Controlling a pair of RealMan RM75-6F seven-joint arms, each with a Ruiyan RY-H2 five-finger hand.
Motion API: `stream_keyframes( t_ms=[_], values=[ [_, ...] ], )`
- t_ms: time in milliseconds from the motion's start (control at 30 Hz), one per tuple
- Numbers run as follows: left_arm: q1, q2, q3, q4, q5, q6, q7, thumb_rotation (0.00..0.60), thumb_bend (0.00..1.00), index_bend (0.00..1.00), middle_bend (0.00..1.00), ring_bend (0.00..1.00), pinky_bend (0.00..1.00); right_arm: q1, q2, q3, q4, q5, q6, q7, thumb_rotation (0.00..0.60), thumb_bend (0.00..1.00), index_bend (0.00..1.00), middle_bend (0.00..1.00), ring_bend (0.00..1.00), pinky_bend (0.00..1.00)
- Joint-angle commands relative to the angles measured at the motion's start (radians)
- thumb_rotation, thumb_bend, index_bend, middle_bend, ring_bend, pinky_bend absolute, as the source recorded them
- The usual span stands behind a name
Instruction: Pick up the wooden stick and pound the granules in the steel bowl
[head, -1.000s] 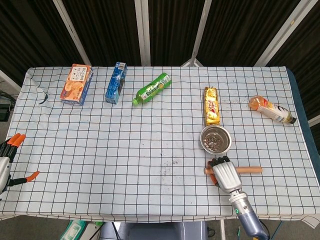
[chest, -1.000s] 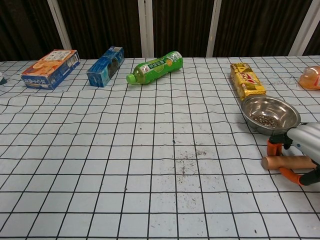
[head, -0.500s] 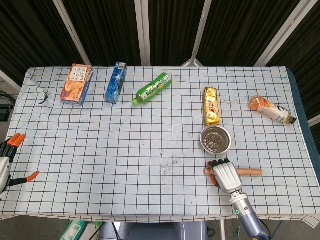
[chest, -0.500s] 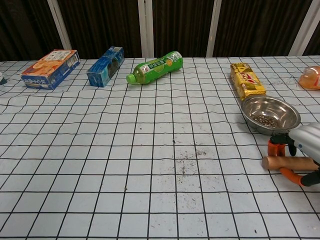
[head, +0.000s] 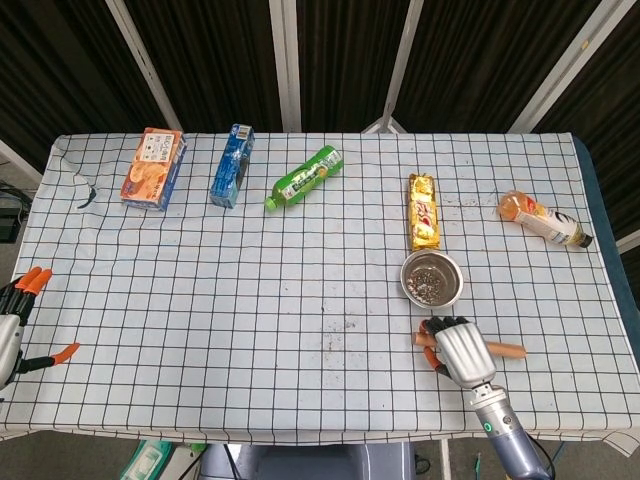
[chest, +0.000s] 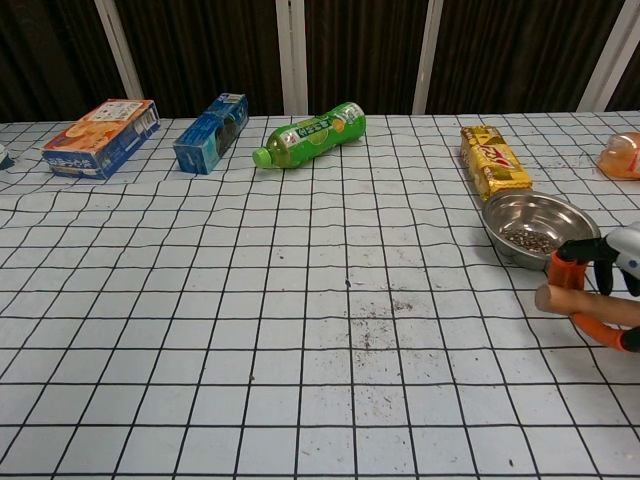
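Observation:
The steel bowl (head: 432, 278) (chest: 538, 226) holds dark granules and sits right of the table's middle. Just in front of it my right hand (head: 457, 349) (chest: 600, 288) grips the wooden stick (head: 503, 349) (chest: 554, 298). The stick is lifted off the cloth and tilted, its blunt end poking out to the left of the fingers in the chest view. My left hand (head: 20, 320) is open at the table's near left edge, fingers spread, holding nothing.
Along the back lie an orange box (head: 153, 167), a blue carton (head: 231, 165), a green bottle (head: 304, 176), a yellow packet (head: 424, 211) right behind the bowl, and an orange-drink bottle (head: 543, 219). Spilled dark granules (head: 340, 325) speckle the cloth mid-table.
My right hand closed around the stick and lifted it off the cloth, shifting slightly right and toward me. The stick now tilts instead of lying flat. The left hand stayed still.

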Motion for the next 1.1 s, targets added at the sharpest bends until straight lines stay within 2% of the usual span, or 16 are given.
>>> stream_keyframes(
  t_ms=[33, 233, 400, 600, 767, 900, 1100],
  values=[
    [0.000, 0.000, 0.000, 0.001, 0.001, 0.001, -0.002, 0.600, 0.04, 0.00, 0.00, 0.00, 0.00, -0.007, 0.020, 0.005, -0.030, -0.007, 0.021, 0.040, 0.600, 0.56, 0.72, 0.63, 0.55, 0.55],
    [-0.001, 0.000, 0.000, -0.003, 0.000, 0.000, 0.000, 0.600, 0.04, 0.00, 0.00, 0.00, 0.00, -0.019, 0.051, 0.021, -0.080, -0.003, 0.053, 0.114, 0.600, 0.57, 0.72, 0.63, 0.55, 0.55],
    [0.000, 0.002, 0.000, -0.003, 0.001, -0.001, -0.004, 0.600, 0.04, 0.00, 0.00, 0.00, 0.00, -0.033, 0.082, 0.053, -0.142, 0.036, 0.076, 0.215, 0.600, 0.57, 0.72, 0.63, 0.55, 0.55],
    [0.000, 0.002, 0.000, -0.004, 0.001, -0.001, -0.006, 0.600, 0.04, 0.00, 0.00, 0.00, 0.00, -0.051, 0.111, 0.099, -0.219, 0.105, 0.092, 0.353, 0.600, 0.57, 0.72, 0.63, 0.56, 0.55],
    [0.000, 0.002, -0.001, -0.004, 0.000, -0.001, -0.006, 0.600, 0.04, 0.00, 0.00, 0.00, 0.00, -0.058, 0.137, 0.162, -0.270, 0.142, 0.121, 0.479, 0.600, 0.57, 0.72, 0.63, 0.56, 0.55],
    [0.000, 0.001, -0.001, -0.005, 0.000, 0.001, -0.005, 0.600, 0.04, 0.00, 0.00, 0.00, 0.00, -0.060, 0.126, 0.217, -0.262, 0.128, 0.180, 0.591, 0.600, 0.57, 0.72, 0.63, 0.56, 0.55],
    [0.001, -0.001, -0.001, -0.003, 0.002, 0.003, -0.002, 0.600, 0.04, 0.00, 0.00, 0.00, 0.00, -0.037, 0.048, 0.297, -0.157, 0.099, 0.267, 0.712, 0.600, 0.57, 0.73, 0.63, 0.56, 0.55]
  ],
)
